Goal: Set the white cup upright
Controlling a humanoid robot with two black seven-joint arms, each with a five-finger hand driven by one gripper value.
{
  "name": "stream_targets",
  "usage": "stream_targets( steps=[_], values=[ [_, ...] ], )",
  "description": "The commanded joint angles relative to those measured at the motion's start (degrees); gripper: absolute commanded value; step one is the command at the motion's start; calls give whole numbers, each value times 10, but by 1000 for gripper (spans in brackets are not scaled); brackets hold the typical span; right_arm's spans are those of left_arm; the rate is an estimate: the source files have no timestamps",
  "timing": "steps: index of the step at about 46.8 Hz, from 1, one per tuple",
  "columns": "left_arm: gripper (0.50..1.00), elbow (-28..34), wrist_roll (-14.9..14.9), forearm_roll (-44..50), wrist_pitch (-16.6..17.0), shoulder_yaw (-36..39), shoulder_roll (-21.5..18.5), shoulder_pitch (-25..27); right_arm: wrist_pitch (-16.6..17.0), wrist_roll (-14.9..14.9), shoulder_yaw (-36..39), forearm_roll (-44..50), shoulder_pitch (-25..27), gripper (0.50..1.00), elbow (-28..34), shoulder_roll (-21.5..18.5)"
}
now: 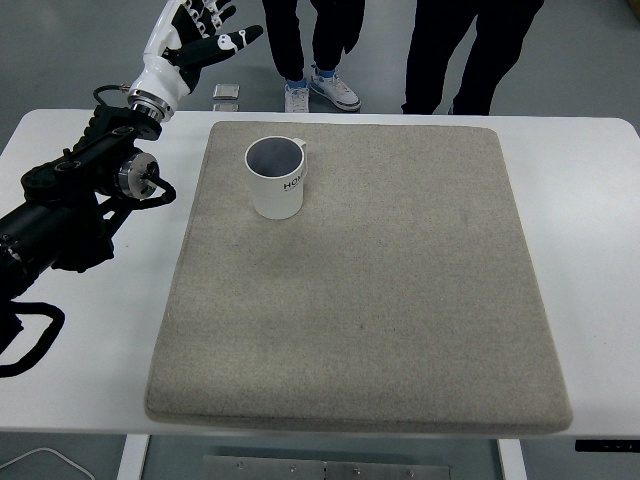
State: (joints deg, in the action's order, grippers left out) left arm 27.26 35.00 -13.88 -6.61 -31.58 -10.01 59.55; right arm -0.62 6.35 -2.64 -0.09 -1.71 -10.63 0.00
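From the head view we see the left hand (190, 35) raised high at the upper left, above the far edge of the white surface (590, 250), its fingers spread loosely and holding nothing; the fingertips run out of the top of the picture, so we cannot make out their ends. Its black arm (75, 205) comes in from the left edge and is cut off there, with a cable loop showing at the lower left. The right arm does not appear anywhere. The white cup (277, 178) stands upright on the grey mat (380, 300), in the mat's far left part, well apart from the hand, its dark inside open to us; a handle shows only as a small nub at the rim's far right, and the dark print on its side is too small for us to read fully. The mat covers most of the surface. Beyond the far edge, on the grey floor, lies a small flat object (226, 92) we cannot identify, and two people (400, 50) stand there, visible only from the legs down.
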Motion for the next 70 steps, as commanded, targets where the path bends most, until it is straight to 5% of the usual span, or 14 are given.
stream_targets(
  steps=[1, 18, 31, 46, 70],
  values=[
    [994, 1, 0, 23, 6, -1, 0, 0, 0, 0, 0, 0, 0, 930, 0, 0],
    [994, -30, -2, 150, 8, -4, 0, -2, 0, 0, 0, 0, 0, 930, 0, 0],
    [996, -67, -115, 233, -2, -10, 18, -2, 0, 0, 0, 0, 0, 930, 0, 0],
    [996, -77, -167, 300, -17, -42, 54, -7, 0, 0, 0, 0, 0, 930, 0, 0],
    [996, -95, -168, 347, -55, -60, 93, -21, 2, 0, 1, -2, 1, 930, 0, 0]
  ],
)
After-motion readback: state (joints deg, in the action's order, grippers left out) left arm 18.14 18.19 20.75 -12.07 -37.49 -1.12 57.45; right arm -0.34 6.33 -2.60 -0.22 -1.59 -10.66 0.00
